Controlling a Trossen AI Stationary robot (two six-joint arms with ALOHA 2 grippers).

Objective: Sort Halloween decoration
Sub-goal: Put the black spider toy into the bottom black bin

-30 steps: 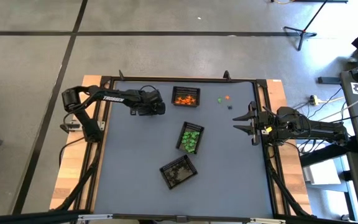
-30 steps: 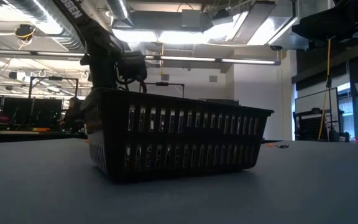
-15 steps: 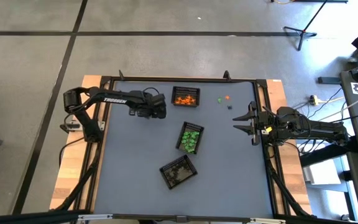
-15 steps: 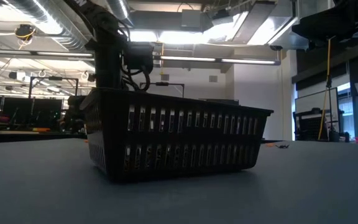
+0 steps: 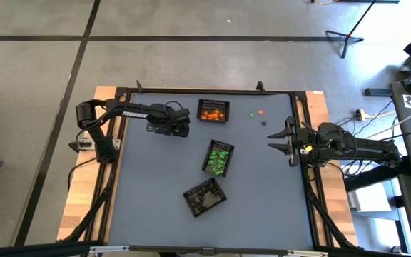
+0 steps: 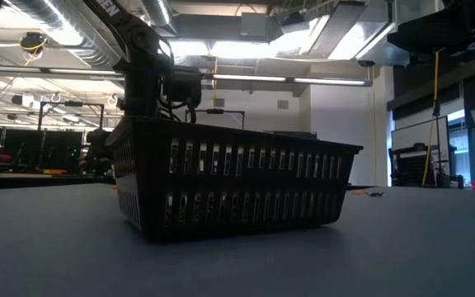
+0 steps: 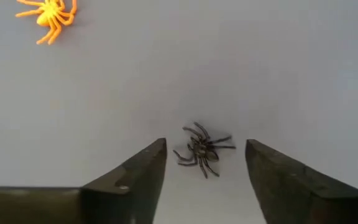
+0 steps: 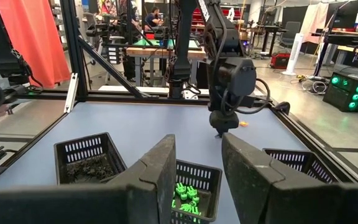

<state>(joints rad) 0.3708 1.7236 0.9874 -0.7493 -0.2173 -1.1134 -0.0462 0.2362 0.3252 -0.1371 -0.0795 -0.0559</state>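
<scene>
We see the left gripper [image 7: 205, 163] open, wider than a second ago, a black spider [image 7: 202, 149] lying between its fingers on the table [image 5: 155, 185]. An orange spider [image 7: 50, 15] lies at its ten o'clock; the right gripper [image 5: 285, 143] stays open at the table's three o'clock

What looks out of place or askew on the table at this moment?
A tiny black plastic spider and a tiny orange plastic spider lie loose on the grey table, outside every basket, before the open left pincer. The black mesh basket of green trinkets also sits askew.
</scene>
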